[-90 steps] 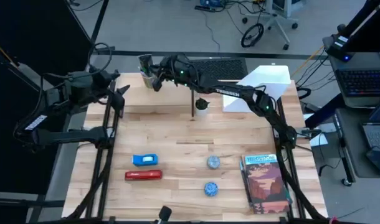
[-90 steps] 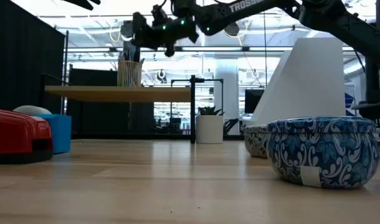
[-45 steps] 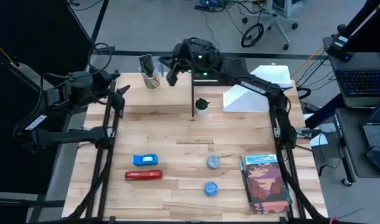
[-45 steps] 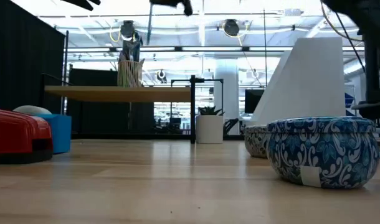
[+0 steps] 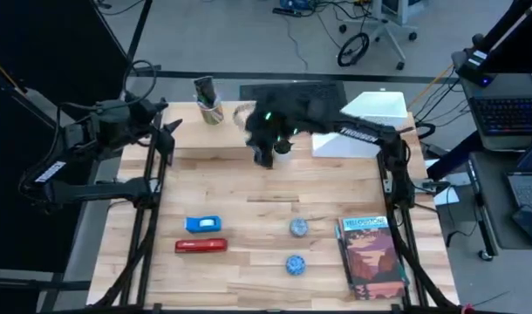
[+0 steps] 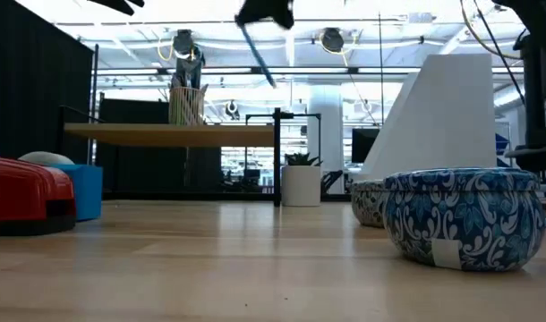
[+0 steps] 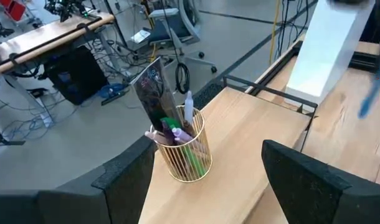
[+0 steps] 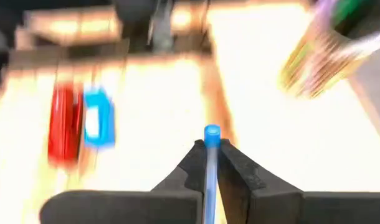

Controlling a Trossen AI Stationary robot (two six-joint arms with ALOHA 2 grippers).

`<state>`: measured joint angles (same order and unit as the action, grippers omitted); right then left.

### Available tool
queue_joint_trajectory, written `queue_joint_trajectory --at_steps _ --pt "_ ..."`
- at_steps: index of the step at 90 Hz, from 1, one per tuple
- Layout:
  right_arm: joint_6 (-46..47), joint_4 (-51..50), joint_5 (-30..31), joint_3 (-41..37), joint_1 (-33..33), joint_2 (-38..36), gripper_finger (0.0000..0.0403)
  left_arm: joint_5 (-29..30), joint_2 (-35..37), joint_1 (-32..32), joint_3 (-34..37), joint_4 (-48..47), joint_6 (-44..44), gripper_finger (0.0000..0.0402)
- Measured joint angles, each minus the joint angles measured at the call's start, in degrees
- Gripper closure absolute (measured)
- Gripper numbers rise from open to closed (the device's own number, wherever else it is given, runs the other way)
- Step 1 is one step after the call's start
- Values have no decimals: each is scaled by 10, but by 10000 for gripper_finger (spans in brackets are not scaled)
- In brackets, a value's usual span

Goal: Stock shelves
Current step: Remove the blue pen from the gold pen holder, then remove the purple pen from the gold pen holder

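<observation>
The right tool point(image 8: 207, 163), upper centre, is clamped on a blue pen point(image 8: 210, 155) (probably from the wire cup point(image 5: 212, 112)), while the left tool point(image 5: 166, 129) waits apart.

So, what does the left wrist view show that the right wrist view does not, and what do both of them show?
Only the left wrist view shows the large white box-shaped file holder and the contents of the gold wire pen cup: a white pen, green and purple items.

Only the right wrist view shows the red stapler and the small blue box on the table beyond.

Both show the light-wood plank shelf, the right tool with a thin blue pen, and the pen cup, which is blurred in the right wrist view.
</observation>
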<state>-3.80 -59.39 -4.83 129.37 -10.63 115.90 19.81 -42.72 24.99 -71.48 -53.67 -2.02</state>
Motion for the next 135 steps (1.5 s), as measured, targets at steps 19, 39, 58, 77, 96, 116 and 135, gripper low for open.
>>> queue_joint_trajectory --at_steps 19,39,58,77,96,116,135 --pt "-43 81 12 -154 26 13 394 0 0 0 0 2 0 119" --pt "-73 292 16 -342 43 14 394 0 0 0 10 3 1 119" --pt "-17 411 1 -416 49 13 394 0 -3 0 10 2 1 119" --pt "26 475 0 -458 48 13 393 0 -3 0 10 2 2 119" --pt "34 501 0 -462 48 20 350 0 -3 0 10 2 2 119" --pt "36 506 1 -459 48 19 253 0 -3 0 11 2 1 119" --pt "-26 396 6 -372 32 19 190 0 -3 0 11 2 1 119"
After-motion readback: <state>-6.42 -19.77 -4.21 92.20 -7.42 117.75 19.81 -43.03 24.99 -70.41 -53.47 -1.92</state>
